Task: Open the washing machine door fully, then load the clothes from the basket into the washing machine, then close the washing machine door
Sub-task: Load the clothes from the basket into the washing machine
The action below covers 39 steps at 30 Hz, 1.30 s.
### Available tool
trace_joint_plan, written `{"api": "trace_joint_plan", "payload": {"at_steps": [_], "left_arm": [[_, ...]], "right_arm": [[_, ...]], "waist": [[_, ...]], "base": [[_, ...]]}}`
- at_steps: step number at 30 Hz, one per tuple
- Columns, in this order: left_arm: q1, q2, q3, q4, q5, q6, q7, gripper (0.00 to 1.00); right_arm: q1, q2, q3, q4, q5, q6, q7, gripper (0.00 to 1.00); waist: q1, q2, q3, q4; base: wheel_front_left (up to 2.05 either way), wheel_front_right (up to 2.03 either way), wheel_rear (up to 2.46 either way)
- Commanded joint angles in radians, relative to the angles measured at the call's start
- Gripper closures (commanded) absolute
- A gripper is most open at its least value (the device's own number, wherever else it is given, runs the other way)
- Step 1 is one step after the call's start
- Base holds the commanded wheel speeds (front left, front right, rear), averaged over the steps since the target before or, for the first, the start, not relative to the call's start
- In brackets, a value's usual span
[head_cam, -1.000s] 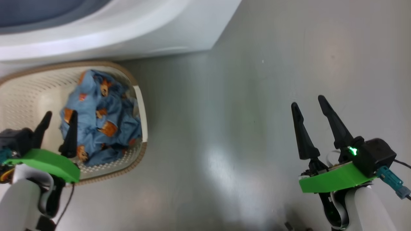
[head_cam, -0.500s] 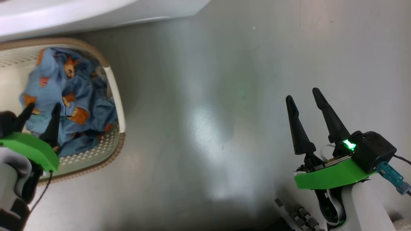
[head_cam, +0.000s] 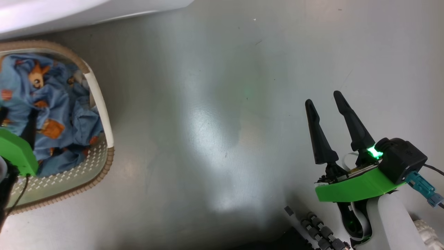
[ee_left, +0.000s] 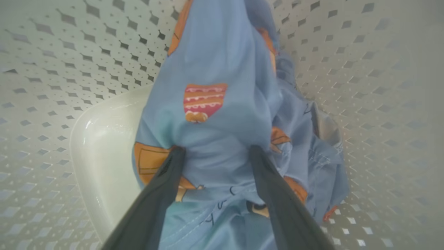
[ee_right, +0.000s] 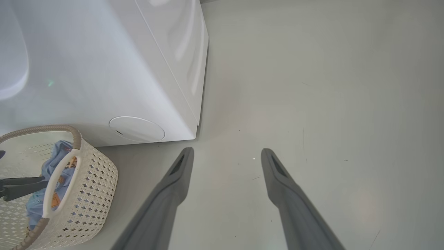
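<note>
The clothes (head_cam: 59,111) lie in the basket (head_cam: 74,187) at the left edge. The left claw (ee_left: 215,152), jaws wide, presses into them. The right claw (head_cam: 323,98) hangs open over the floor (head_cam: 215,104). Pinching only a thin fold could let the bundle slip free.

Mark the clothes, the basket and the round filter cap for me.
clothes (ee_left: 222,52): left wrist view, blue fabric above the pink print.
basket (ee_right: 97,180): right wrist view, perforated outer wall.
filter cap (ee_right: 137,129): right wrist view, centre of the disc.
</note>
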Motion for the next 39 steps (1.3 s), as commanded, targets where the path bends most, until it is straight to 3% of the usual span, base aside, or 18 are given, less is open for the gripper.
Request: {"api": "trace_joint_plan", "payload": {"at_steps": [1,3,17,24,39], "left_arm": [[0.000,0.041,0.014,0.020,0.005,0.001,0.011,0.43],[-0.012,0.023,0.006,0.047,0.006,0.002,0.025,1.00],[0.045,-0.050,0.010,0.052,-0.008,-0.001,-0.074,1.00],[0.163,-0.085,0.115,-0.082,0.002,0.009,-0.076,1.00],[0.387,-0.159,0.290,-0.335,0.144,0.039,-0.076,1.00]], "right_arm": [[0.030,-0.002,0.022,-0.019,0.017,0.006,-0.005,0.00],[0.031,-0.002,0.018,-0.021,0.016,0.006,-0.005,0.00],[0.026,-0.002,-0.020,0.000,-0.007,0.006,-0.005,0.00],[0.041,-0.002,-0.044,0.017,-0.027,0.006,-0.005,0.00],[0.082,-0.002,-0.052,0.056,-0.049,0.006,-0.005,0.00]], "waist": [[0.0000,-0.0001,-0.002,-0.002],[0.0000,-0.0001,-0.007,-0.001],[0.0000,-0.0001,-0.154,0.053],[0.0000,-0.0001,-0.263,0.101],[0.0000,-0.0001,-0.439,0.171]], "base": [[0.00,0.00,0.00],[0.00,0.00,0.00],[0.00,0.00,0.00],[0.00,0.00,0.00],[0.00,0.00,0.00]]}}
